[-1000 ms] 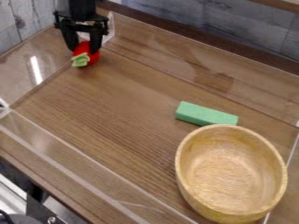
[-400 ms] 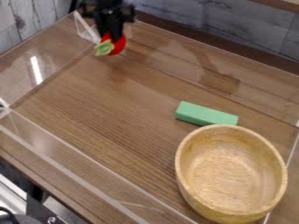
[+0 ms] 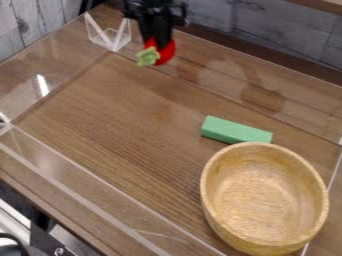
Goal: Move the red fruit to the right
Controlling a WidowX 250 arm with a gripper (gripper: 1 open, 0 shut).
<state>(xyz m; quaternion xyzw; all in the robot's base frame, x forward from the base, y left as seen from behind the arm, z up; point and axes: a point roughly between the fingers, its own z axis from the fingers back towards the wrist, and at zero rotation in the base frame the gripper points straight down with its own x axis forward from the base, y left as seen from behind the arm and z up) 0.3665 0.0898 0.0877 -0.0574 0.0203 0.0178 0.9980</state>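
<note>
On a wooden table (image 3: 120, 140), a round wooden bowl (image 3: 265, 197) sits near right (the biggest item). A flat green block (image 3: 235, 130) lies just beyond it. At the far edge, the black gripper (image 3: 156, 48) hangs clamped on the red fruit (image 3: 156, 52), lifted above the tabletop, well left of the block.

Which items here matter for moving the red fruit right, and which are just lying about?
In the job:
- red fruit, held off the table
- gripper, shut on the fruit

Lying about:
- green block, flat on the table
- wooden bowl, empty, near right corner
</note>
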